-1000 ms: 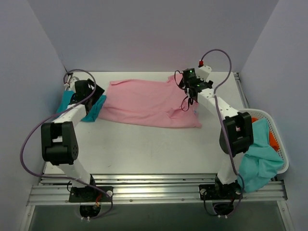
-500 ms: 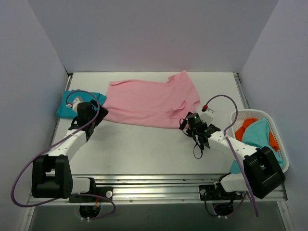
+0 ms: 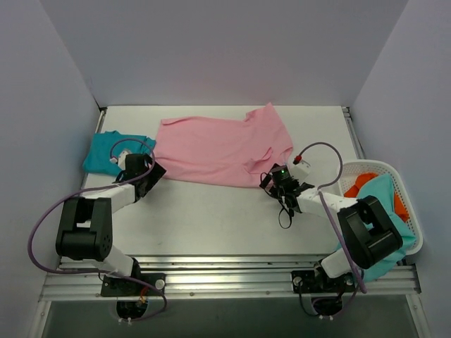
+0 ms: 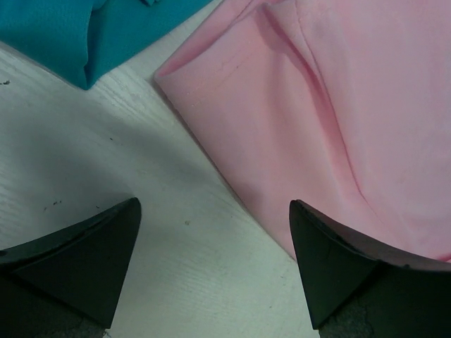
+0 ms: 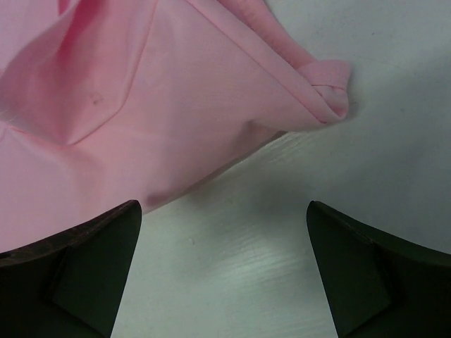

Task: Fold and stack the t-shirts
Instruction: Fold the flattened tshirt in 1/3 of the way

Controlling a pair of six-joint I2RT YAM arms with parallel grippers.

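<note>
A large light pink t-shirt [image 3: 218,149] lies spread flat at the back middle of the table. A folded teal-blue t-shirt [image 3: 109,149] lies at the far left. My left gripper [image 3: 152,172] is low over the table at the pink shirt's near left corner, open and empty. In the left wrist view the pink hem [image 4: 338,105] reaches toward the right finger [image 4: 338,267], and the teal shirt [image 4: 70,28] shows at top left. My right gripper [image 3: 268,180] is open and empty just short of the pink shirt's near right edge [image 5: 141,91], whose folded corner [image 5: 328,88] lies ahead.
A white lattice basket [image 3: 417,218] stands at the right edge. A teal garment [image 3: 384,204] spills out of it, over an orange one [image 3: 359,179]. Grey walls close in the left, back and right. A metal rail runs along the near edge.
Both arms have pulled back from the shirt's far corners to its near edge. The pink shirt now lies flatter, its upper right sleeve spread out. Both grippers stay open.
</note>
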